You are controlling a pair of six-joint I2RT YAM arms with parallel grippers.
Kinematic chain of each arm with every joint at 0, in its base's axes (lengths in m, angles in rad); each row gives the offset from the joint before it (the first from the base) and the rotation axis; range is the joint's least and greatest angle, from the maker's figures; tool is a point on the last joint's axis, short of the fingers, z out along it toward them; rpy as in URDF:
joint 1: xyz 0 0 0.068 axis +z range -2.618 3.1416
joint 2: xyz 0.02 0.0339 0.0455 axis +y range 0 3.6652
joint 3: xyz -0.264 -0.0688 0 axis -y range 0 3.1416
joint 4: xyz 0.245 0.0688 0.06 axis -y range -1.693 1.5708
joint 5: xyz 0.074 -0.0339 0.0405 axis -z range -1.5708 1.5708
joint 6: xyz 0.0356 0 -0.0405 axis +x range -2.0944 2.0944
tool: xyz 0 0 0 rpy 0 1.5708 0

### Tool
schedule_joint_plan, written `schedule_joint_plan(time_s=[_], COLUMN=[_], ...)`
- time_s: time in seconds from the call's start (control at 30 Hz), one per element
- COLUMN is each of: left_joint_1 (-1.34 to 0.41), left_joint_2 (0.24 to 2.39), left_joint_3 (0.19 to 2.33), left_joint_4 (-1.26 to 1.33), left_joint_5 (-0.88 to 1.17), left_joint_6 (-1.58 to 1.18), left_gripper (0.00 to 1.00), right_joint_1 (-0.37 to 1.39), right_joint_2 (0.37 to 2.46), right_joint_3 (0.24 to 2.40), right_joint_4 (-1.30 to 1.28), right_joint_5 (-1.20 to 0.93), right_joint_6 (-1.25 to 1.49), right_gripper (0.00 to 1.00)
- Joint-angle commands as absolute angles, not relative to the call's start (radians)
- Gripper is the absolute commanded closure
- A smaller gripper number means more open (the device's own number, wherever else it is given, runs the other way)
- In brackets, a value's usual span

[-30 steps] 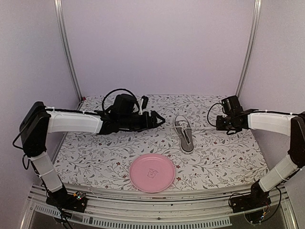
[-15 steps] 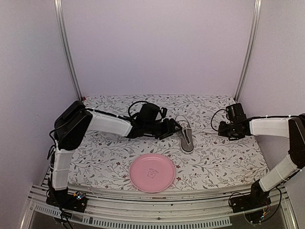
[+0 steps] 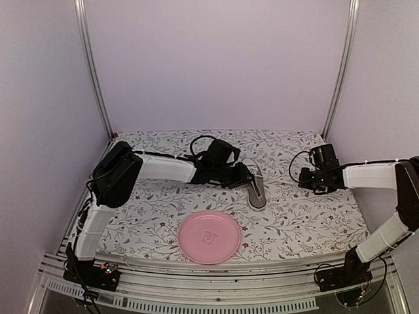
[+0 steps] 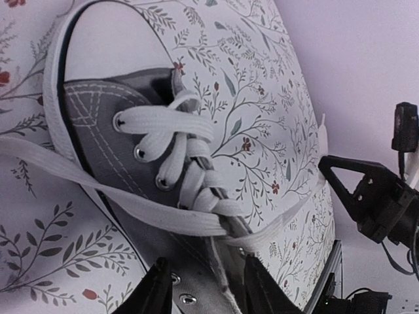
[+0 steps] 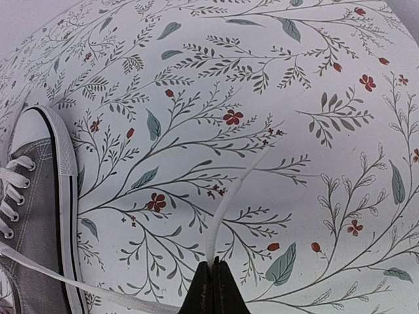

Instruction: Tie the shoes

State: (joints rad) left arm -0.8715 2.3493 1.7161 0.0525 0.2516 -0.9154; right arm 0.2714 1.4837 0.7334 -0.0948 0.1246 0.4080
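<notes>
The grey sneaker (image 3: 255,188) lies right of centre on the floral bench (image 3: 308,216), above the pink plate (image 3: 209,237), its middle under the left claw (image 4: 209,291), partly open astride the laced throat; the right claw (image 5: 213,288) is clamped on a white lace (image 5: 226,203).

Soft, even light; the left tool (image 4: 209,284) blurs close up.
</notes>
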Motion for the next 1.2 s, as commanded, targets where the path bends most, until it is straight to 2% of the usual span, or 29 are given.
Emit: schedule_joint_plan(time_s=[0.0, 0.27, 0.3, 0.47, 0.5, 0.87, 1.17], left_joint_1=[-0.886, -0.887, -0.886, -0.887, -0.888, -0.962, -1.016], left_joint_2=[2.396, 2.427, 2.434, 2.41, 2.394, 2.246, 2.17], left_joint_3=[1.78, 1.819, 1.826, 1.805, 1.789, 1.607, 1.553], left_joint_4=[-0.049, -0.024, -0.026, -0.029, -0.028, -0.032, -0.076], left_joint_5=[0.226, 0.241, 0.248, 0.272, 0.271, 0.317, 0.379], left_joint_6=[-0.87, -0.831, -0.824, -0.807, -0.807, -0.872, -0.82], left_gripper=[0.66, 0.69, 0.71, 0.98, 1.0, 1.0, 1.0], right_joint_1=[0.262, 0.26, 0.26, 0.261, 0.26, 0.259, 0.261], right_joint_2=[1.456, 1.446, 1.442, 1.408, 1.402, 1.375, 1.327], right_joint_3=[0.73, 0.723, 0.723, 0.719, 0.719, 0.716, 0.697], right_joint_4=[-0.061, -0.066, -0.071, -0.097, -0.101, -0.17, -0.209], right_joint_5=[0.112, 0.111, 0.113, 0.116, 0.117, 0.108, 0.092], right_joint_6=[0.412, 0.414, 0.416, 0.419, 0.418, 0.438, 0.439], right_gripper=[0.98, 0.98, 0.98, 0.98, 0.98, 0.98, 0.98])
